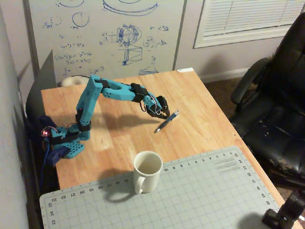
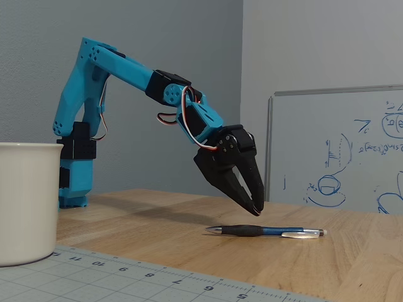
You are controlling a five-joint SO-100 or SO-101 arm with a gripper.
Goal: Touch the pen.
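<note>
Hovering: the gripper (image 2: 257, 207) hangs just above the pen (image 2: 264, 231) in the low fixed view, tips pointed down, with a gap showing between tips and pen.
Base: the blue arm (image 1: 90, 102) is clamped at the left edge of the table (image 1: 209, 109) in the high fixed view and reaches right across the wood.
Mug: a white mug (image 1: 147, 171) stands on the far edge of a grey cutting mat (image 1: 200, 191), well apart from the pen; in the low view it fills the left edge (image 2: 22, 201).
Jaws: the two black fingers (image 2: 236, 182) lie close together, almost meeting at the tips and pinching nothing; I judge them pressed together or nearly so.
Pen: it lies flat on bare wood near the table's middle, slanted in the high view (image 1: 167, 121), its nib toward the mug and its clip end away.
Relation: in the high view the gripper (image 1: 161, 113) sits just left of the pen's upper end; in the low view it is over the pen's middle.
Done: the reach looks finished and the tips are lined up over the pen.
Left: contact itself is not yet made; a short drop straight down should bring the tips onto the barrel.
Risk: the round barrel may roll if nudged sideways.
Right side: a black chair (image 1: 276, 109) stands off the table, clear of the work.
</note>
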